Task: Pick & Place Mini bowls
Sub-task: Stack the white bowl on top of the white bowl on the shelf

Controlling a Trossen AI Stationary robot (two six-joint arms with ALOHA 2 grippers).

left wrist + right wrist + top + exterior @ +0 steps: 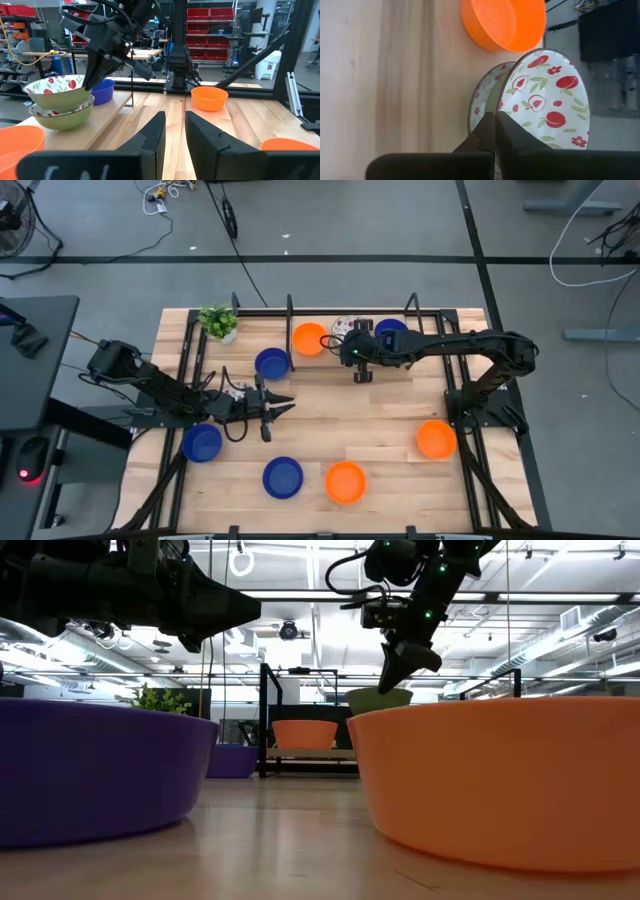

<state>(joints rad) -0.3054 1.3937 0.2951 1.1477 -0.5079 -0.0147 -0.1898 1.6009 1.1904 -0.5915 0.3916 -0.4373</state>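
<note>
My right gripper (352, 345) is at the far middle of the table, shut on a white floral mini bowl (545, 100). That bowl sits nested over a second floral bowl (62, 114), between an orange bowl (309, 338) and a blue bowl (390, 332). My left gripper (175, 135) hovers level over the left middle of the table. Its fingers stand a little apart with nothing between them, and it points toward an orange bowl (210, 97). Another blue bowl (272, 363) rests on the wood just beyond it. My right gripper pinches the upper floral bowl's rim (501, 102), one finger inside the bowl and one outside. The fingers (92, 80) slant down from above, from the near right. The bowl is slightly tilted, its bottom down inside the second floral bowl; whether it rests there I cannot tell.
A small potted plant (218, 322) stands at the far left corner. Blue bowls (201, 442) (283, 477) and orange bowls (345, 482) (436, 438) lie along the near half. Black upright posts (290, 305) line the far edge. Bare wood shows in the middle (350, 415).
</note>
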